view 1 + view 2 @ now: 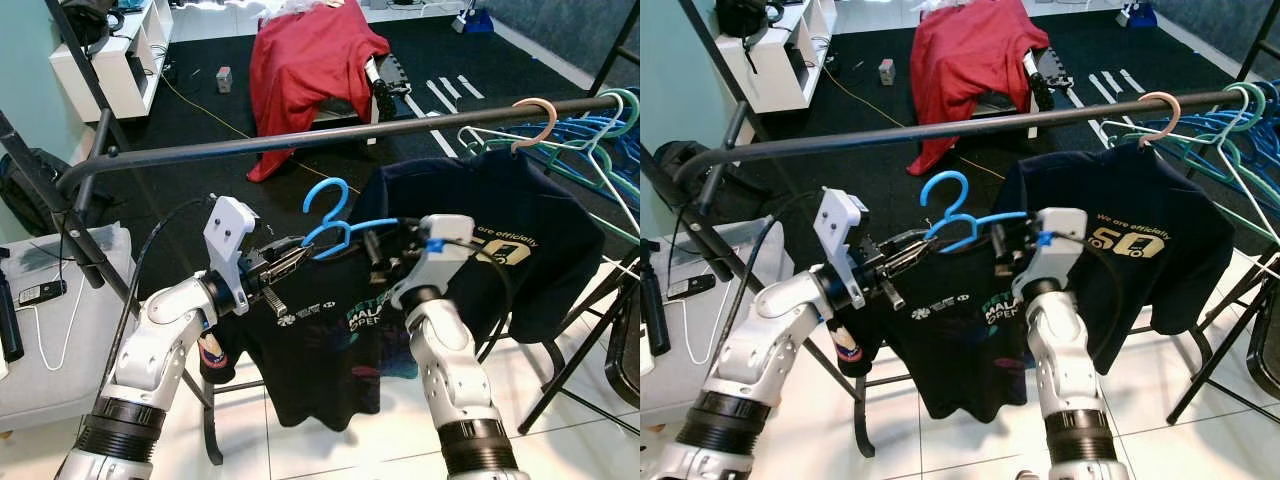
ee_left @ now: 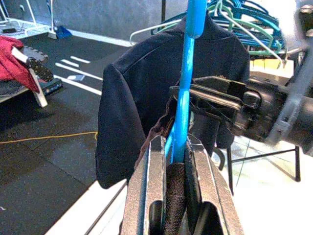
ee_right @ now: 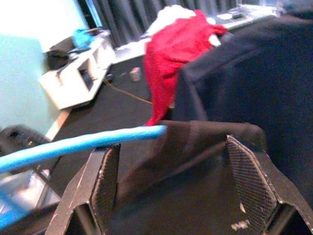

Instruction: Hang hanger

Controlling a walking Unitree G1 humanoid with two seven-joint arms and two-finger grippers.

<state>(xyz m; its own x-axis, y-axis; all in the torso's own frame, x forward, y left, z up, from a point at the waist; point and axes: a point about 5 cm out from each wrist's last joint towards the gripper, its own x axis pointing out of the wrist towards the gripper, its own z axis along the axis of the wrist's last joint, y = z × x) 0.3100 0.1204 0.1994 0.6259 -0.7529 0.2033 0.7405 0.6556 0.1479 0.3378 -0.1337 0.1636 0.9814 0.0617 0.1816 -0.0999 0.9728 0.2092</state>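
A blue hanger carrying a black printed T-shirt is held just below the dark clothes rail, its hook short of the bar. My left gripper is shut on the hanger's left arm and the shirt collar; in the left wrist view the blue hanger rises from between the fingers. My right gripper sits at the hanger's right shoulder. It is open in the right wrist view, with the black shirt between its spread fingers and the blue hanger arm beside them.
A navy T-shirt hangs on a pink hanger further right on the rail, next to several teal and blue hangers. A red cloth drapes a chair behind. A grey box stands left.
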